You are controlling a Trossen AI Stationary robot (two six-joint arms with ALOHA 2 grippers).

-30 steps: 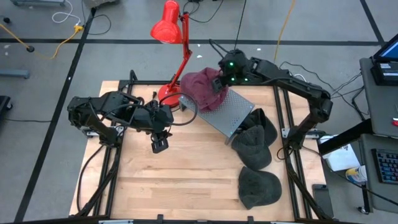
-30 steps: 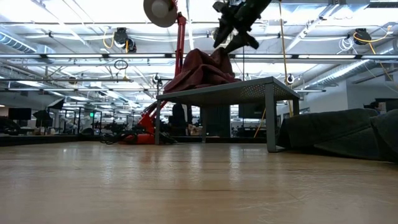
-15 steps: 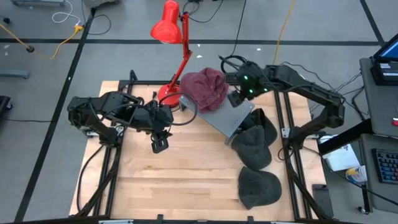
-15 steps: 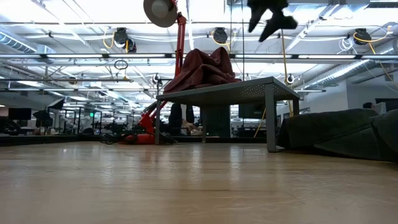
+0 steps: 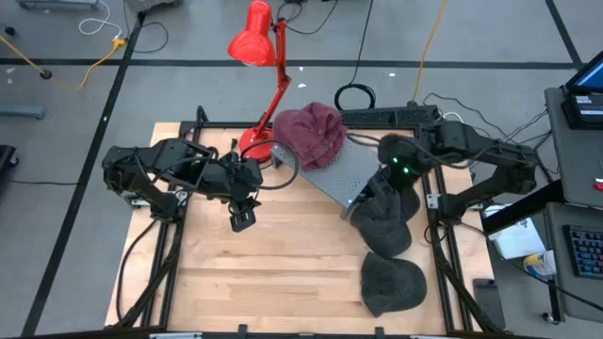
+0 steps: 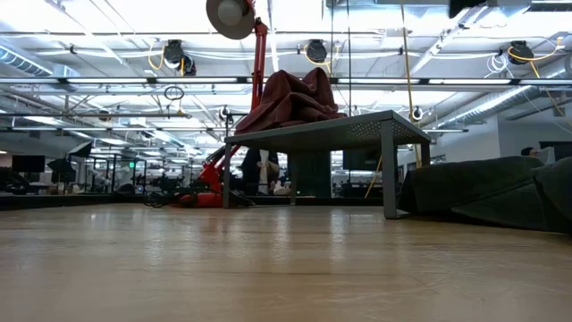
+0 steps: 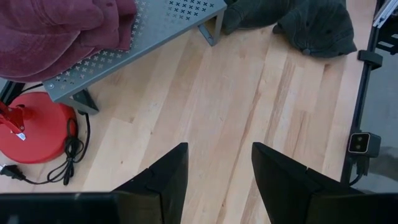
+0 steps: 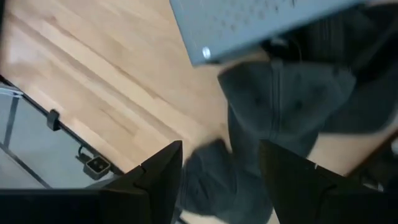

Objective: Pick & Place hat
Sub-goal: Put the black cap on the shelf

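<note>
Overhead, the wooden counter (image 5: 236, 282) stood on grey floor in a bright hall. Near its far edge a perforated metal stand (image 5: 350, 169) carried the maroon hat (image 5: 308, 135), beside a red lamp (image 5: 255, 36). Dark grey hats (image 5: 386, 226) lay along the right edge. The right pincer (image 5: 393, 172) hovered spread and empty above them; the left pincer (image 5: 241, 219) hung spread, empty, left of centre.
</note>
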